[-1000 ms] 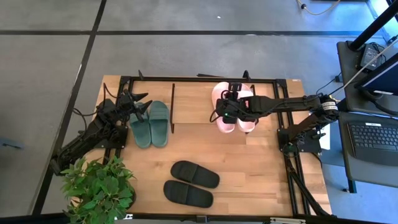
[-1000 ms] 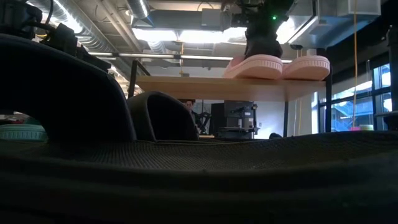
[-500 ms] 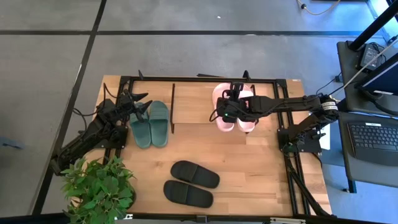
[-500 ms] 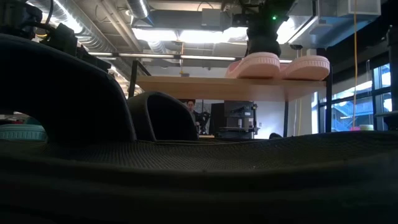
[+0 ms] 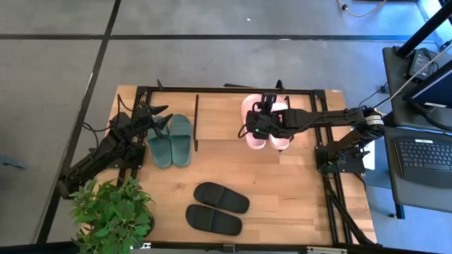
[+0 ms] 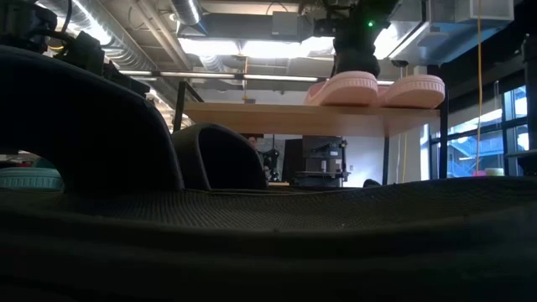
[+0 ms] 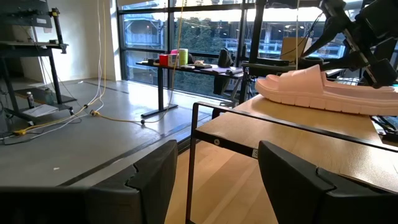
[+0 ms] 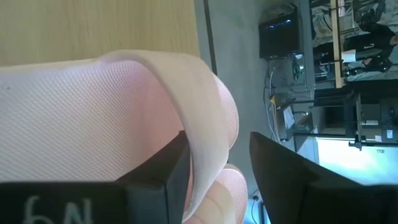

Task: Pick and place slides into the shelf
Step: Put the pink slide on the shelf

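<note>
A pair of light pink slides (image 5: 265, 123) lies soles down on the wooden board of the black-tube shelf (image 5: 212, 89). My right gripper (image 5: 258, 128) stands open over the pink slide (image 8: 74, 112) farther from its arm, with that slide's strap between its fingers. The dark green slides (image 5: 171, 140) lie on the table, left of the shelf. The black slides (image 5: 215, 208) lie flat on the table near the front edge. My left gripper (image 5: 161, 120) waits open beside the green pair, holding nothing. My right gripper has one finger (image 8: 155, 180) under the pink slide's strap and the other (image 8: 280, 180) outside it, coming slanting down from the table's right. The strap's edge (image 8: 202, 149) lies against the inner finger; a gap shows before the outer one. The slide rests on the board.
A potted plant (image 5: 113, 212) stands at the table's front left corner. The shelf's left end frame stands between the green and pink pairs. The second pink slide (image 7: 323, 90) lies right beside the gripped one. Bare wood lies between the shelf and the black slides.
</note>
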`<move>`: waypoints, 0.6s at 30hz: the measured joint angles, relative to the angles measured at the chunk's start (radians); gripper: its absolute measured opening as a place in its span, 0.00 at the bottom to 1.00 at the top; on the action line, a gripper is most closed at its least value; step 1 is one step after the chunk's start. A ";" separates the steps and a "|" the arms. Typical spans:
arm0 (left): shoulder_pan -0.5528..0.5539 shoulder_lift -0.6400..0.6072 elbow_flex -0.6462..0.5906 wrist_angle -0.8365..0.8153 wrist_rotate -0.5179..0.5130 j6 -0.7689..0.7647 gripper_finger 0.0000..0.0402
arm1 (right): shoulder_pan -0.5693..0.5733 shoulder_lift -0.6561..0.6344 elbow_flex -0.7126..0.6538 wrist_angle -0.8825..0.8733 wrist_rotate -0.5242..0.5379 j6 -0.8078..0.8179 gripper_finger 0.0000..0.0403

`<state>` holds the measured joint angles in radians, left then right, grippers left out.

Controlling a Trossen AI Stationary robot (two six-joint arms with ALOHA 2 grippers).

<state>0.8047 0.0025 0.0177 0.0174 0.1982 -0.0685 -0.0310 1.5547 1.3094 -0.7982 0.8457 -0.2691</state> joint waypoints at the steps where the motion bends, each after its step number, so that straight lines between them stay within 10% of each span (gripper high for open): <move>1: 0.000 0.000 0.000 0.000 0.000 0.000 0.54 | 0.004 0.000 0.000 -0.001 0.001 0.000 0.41; 18: 0.000 0.000 0.000 0.000 0.000 0.000 0.54 | 0.049 0.000 0.000 -0.091 -0.070 0.077 0.38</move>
<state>0.8045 0.0025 0.0179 0.0171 0.1980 -0.0685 0.0181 1.5547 1.3094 -0.8895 0.7757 -0.1925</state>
